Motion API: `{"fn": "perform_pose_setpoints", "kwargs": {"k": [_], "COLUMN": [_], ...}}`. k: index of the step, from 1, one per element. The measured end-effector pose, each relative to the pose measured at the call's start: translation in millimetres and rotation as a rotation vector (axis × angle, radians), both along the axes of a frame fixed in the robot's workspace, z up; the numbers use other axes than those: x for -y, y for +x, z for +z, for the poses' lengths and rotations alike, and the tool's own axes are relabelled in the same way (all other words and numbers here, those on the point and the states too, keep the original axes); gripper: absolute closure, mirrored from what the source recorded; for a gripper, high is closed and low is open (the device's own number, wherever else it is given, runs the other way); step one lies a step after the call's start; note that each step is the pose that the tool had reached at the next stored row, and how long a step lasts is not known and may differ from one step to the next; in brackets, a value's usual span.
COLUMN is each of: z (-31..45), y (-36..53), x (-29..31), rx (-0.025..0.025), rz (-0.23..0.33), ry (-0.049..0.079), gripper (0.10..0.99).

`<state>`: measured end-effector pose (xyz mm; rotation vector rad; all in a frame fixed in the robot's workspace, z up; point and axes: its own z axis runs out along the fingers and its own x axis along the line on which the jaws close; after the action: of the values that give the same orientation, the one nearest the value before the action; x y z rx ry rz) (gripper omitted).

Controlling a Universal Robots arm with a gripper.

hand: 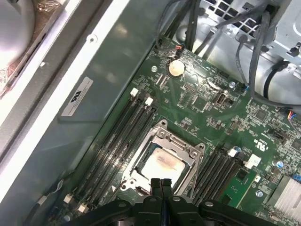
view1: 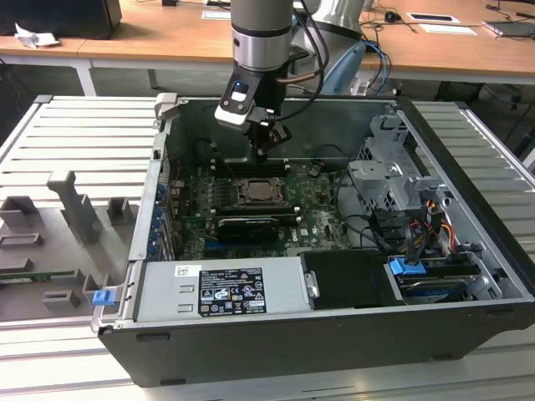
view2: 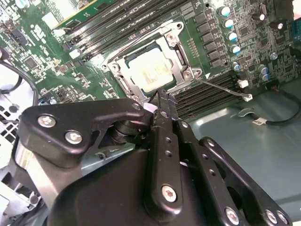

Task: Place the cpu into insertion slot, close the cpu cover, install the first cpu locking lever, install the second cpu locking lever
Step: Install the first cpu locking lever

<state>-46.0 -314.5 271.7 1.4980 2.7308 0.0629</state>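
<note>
Silvery cpu cover (hand: 178, 141) lay flat over cpu (hand: 162, 165); end effector (view1: 263, 152) empty w/ fingers (hand: 155, 184) pressed together, at 12 o'clock of cover, exterior view.

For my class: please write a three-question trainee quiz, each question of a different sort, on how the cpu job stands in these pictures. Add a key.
1. True or false: in the first wrist view, the cpu shows through the cut-out middle of the cpu cover.
2. Choose one. The cpu cover is: A. standing upright on its hinge; B. lying flat around the cpu; C. carried off in mid-air.
3. Fill in the blank (open or shut): the pincer, poised at the cover's edge, is ____.

Key: 1. True. 2. B. 3. shut.
</note>
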Motion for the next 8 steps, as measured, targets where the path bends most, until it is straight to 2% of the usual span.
{"fn": "perform_pose_setpoints", "kwargs": {"k": [8], "z": [0.0], "y": [0.0], "x": [0.0], "rx": [0.0], "rz": [0.046], "ry": [0.0], "gripper": [0.98]}}
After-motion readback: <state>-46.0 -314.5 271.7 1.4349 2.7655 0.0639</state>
